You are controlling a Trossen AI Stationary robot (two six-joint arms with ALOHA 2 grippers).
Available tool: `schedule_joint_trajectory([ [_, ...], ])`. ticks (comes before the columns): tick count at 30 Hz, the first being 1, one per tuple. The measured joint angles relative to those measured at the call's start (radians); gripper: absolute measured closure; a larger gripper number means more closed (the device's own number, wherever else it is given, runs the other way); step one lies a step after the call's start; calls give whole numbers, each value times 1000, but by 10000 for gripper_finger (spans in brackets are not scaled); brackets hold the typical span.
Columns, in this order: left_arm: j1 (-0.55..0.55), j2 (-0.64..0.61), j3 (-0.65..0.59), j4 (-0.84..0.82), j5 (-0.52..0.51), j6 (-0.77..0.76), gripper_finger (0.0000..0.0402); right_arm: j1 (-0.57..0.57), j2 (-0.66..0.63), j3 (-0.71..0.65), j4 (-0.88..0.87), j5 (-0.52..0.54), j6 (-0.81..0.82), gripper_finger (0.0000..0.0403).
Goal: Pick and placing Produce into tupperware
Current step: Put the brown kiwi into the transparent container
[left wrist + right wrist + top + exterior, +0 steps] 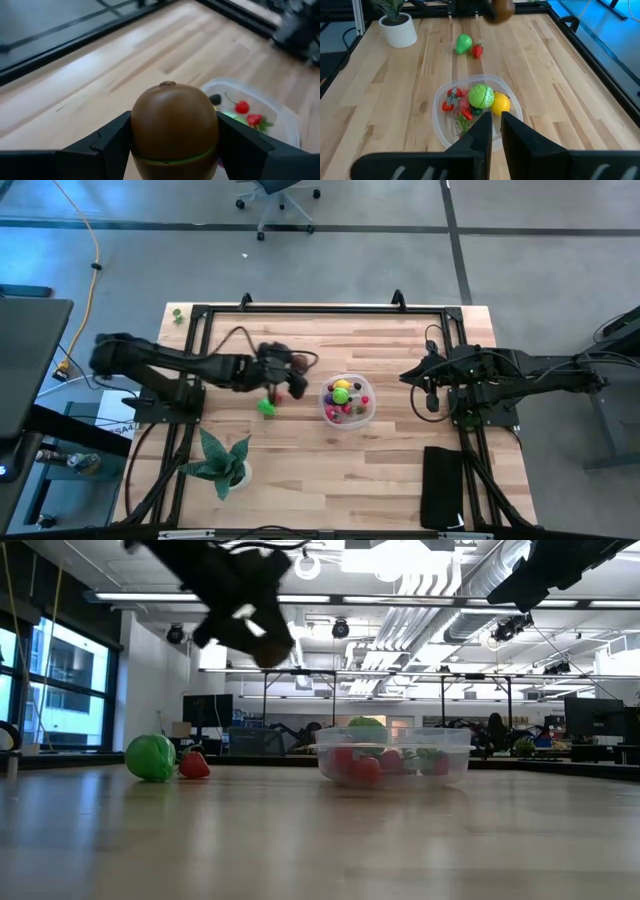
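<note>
My left gripper (pixel 288 376) hangs above the table left of the tupperware (pixel 348 402) and is shut on a brown egg-shaped toy fruit (pixel 174 130). The clear tupperware (pixel 475 112) holds a green leafy ball, a yellow piece, and red and other small produce. A green piece (pixel 266 406) and a small red piece (pixel 279 395) lie on the wood below my left gripper. My right gripper (pixel 492 127) waits shut, right of the tupperware, with nothing between its fingers. My left gripper pinches the brown fruit by its two opposite sides (pixel 137 137) between its two fingers (pixel 107 147), around its widest part. The fingers slant down, coming from the table's left. The fruit is lifted clear of the table (pixel 270 645), its stem end pointing away from the wrist.
A spiky green plant in a white pot (pixel 225 463) stands near the front left. A black pad (pixel 442 485) lies at the front right. A black frame (pixel 320 308) runs around the work area. Bare wood lies in front of the tupperware.
</note>
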Motion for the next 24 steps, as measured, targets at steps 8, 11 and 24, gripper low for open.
schedule_joint_trajectory([
  [8, -3, 324, 297, 27, 135, 182, 162, 0, 0, 0, 0, 0, 0, 373],
  [11, -3, 428, 398, 19, 182, 233, 160, 0, 0, 0, 0, 0, 0, 373],
  [24, -3, 688, 640, 18, 311, 342, 159, 0, 0, 0, 0, 0, 0, 373],
])
